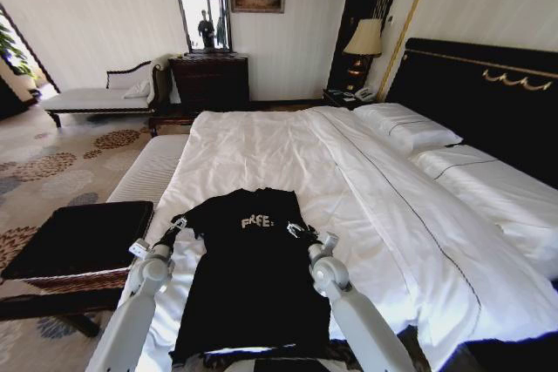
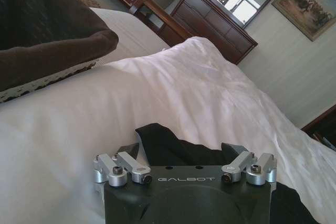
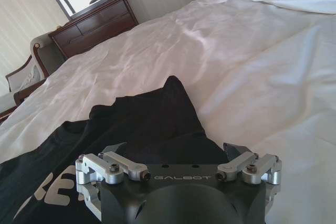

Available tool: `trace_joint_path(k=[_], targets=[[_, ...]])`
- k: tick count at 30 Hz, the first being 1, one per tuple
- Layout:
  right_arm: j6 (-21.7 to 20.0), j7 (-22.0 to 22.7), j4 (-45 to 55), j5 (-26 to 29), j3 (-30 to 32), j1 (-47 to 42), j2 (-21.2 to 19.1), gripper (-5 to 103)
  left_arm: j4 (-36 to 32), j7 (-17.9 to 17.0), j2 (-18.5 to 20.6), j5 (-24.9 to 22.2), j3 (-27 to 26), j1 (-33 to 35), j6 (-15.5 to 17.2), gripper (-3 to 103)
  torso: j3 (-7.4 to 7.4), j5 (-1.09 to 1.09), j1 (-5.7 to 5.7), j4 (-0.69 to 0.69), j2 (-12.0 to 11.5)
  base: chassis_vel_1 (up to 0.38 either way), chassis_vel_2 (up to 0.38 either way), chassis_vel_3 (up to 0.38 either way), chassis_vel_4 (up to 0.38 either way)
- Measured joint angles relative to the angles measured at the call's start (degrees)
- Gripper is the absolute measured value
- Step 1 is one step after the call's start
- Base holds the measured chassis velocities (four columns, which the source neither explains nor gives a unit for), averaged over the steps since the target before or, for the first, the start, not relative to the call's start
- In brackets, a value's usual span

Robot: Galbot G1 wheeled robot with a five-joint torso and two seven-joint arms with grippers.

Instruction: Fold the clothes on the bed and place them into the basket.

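The left gripper [image 1: 179, 225] sits at the left shoulder of the black T-shirt [image 1: 253, 285], its fingers spread wide with the sleeve edge between them; in the left wrist view the same gripper [image 2: 184, 153] shows both finger linkages flared outward, a peak of black cloth lying in the gap, though whether the tips touch the fabric cannot be told. The right gripper [image 1: 301, 231] rests at the shirt's right shoulder, likewise splayed open, and in the right wrist view this gripper [image 3: 176, 150] straddles the dark sleeve with its fingers well apart. The T-shirt [image 3: 142, 124] lies flat and face up on the near edge of the bed [image 1: 366, 206], collar toward the far side, white lettering across the chest, hem hanging toward the robot. The white duvet stretches away beyond it, with white pillows [image 1: 405, 125] at the far right against the black headboard [image 1: 488, 93]. To the left of the bed, near the robot, stands the basket [image 1: 78, 241], its black top facing up and woven side just visible below, next to a pale striped bench [image 1: 153, 169]. Farther off are a dark wooden dresser [image 1: 209, 80] with a mirror [image 1: 200, 6], a chaise [image 1: 96, 93] and a lamp [image 1: 364, 41].
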Motion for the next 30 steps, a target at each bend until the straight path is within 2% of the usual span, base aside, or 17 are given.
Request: trace_joint_path(k=[3, 7, 10, 12, 13, 15, 18, 22, 23, 24, 30], targets=[[0.00, 0.09, 0.02, 0.00, 0.10, 0.00, 0.04, 100, 1.66, 0.14, 0.14, 0.09, 0.80, -1.25, -0.03, 84, 0.00, 0.00, 0.00, 0.00, 0.00, 0.000, 0.000, 0.000, 0.000], [0.00, 0.18, 0.02, 0.00, 0.33, -0.05, 0.00, 100, 2.93, 0.13, -0.11, 0.07, 1.32, -2.15, -0.53, 62, 0.00, 0.00, 0.00, 0.00, 0.00, 0.000, 0.000, 0.000, 0.000], [0.00, 0.18, 0.01, 0.00, 0.45, -0.05, -0.02, 100, 3.14, 0.13, -0.16, 0.07, 1.37, -2.23, -0.71, 57, 0.00, 0.00, 0.00, 0.00, 0.00, 0.000, 0.000, 0.000, 0.000], [0.00, 0.17, -0.18, -0.01, 0.58, -0.01, -0.03, 100, 3.36, 0.12, -0.17, 0.08, 1.36, -2.38, -0.90, 46, 0.00, 0.00, 0.00, 0.00, 0.00, 0.000, 0.000, 0.000, 0.000], [0.00, 0.17, -0.18, -0.01, 0.58, -0.01, -0.03, 100, 3.36, 0.12, -0.17, 0.08, 1.36, -2.38, -0.90, 46, 0.00, 0.00, 0.00, 0.00, 0.00, 0.000, 0.000, 0.000, 0.000], [0.00, 0.16, -0.23, -0.07, 0.64, -0.01, -0.03, 100, 3.36, 0.10, -0.10, 0.11, 1.32, -2.38, -0.95, 35, 0.00, 0.00, 0.00, 0.00, 0.00, 0.000, 0.000, 0.000, 0.000], [0.00, 0.14, -0.27, -0.12, 0.71, -0.05, -0.02, 100, 3.31, 0.09, -0.01, 0.16, 1.30, -2.34, -0.99, 30, 0.00, 0.00, 0.00, 0.00, 0.00, 0.000, 0.000, 0.000, 0.000], [0.02, 0.13, -0.45, -0.13, 0.77, -0.06, 0.01, 100, 3.77, 0.22, -0.05, 0.22, 1.31, -2.31, -1.02, 8, 0.00, 0.00, -0.01, 0.00, 0.00, 0.000, 0.000, 0.000, 0.000], [0.02, 0.13, -0.45, -0.13, 0.77, -0.06, 0.01, 100, 3.77, 0.22, -0.05, 0.22, 1.31, -2.31, -1.02, 8, 0.00, 0.00, -0.01, 0.00, 0.00, 0.000, 0.000, 0.000, 0.000], [0.02, 0.14, -0.45, -0.10, 0.79, -0.09, 0.02, 100, 3.92, 0.33, -0.09, 0.26, 1.33, -2.31, -1.04, 3, 0.00, 0.00, -0.01, 0.01, 0.00, 0.000, 0.000, 0.000, 0.000], [0.02, 0.19, -0.17, 0.04, 1.21, -0.68, -0.10, 100, 4.17, 0.74, -0.39, 0.90, 1.67, -2.28, -1.29, 0, 0.00, 0.00, -0.01, 0.00, 0.00, 0.000, 0.000, 0.000, 0.000]])
